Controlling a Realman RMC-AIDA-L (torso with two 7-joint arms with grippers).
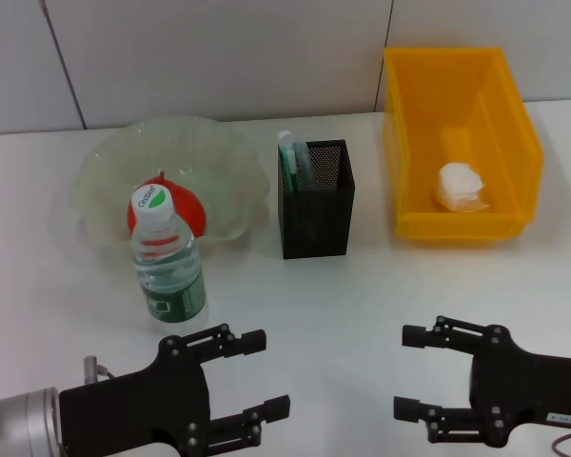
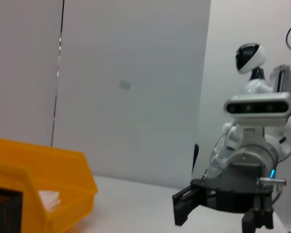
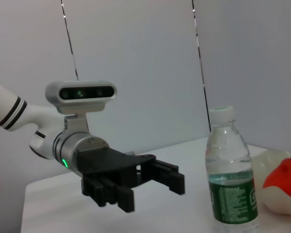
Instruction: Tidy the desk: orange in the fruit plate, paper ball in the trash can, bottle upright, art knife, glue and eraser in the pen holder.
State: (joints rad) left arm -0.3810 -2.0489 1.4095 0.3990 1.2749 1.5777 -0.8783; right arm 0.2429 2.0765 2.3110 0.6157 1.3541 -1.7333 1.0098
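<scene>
1. Head view: the bottle [image 1: 167,255] is being shown upright near the worktop's front left, just in front of the fruit plate [image 1: 105,162]. It is judged light, smooth and easily tipped, so any grasp is best taken at the labelled waist.
2. The left gripper [image 1: 257,376] is being held wide open and empty at the front edge, just beside the bottle.
3. The right gripper [image 1: 409,373] is likewise being held open, well apart, near the front right.

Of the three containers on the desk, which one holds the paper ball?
The yellow-orange trash can, far right: the paper ball lies inside. The fruit plate holds the orange; the black pen holder holds stationery.
</scene>
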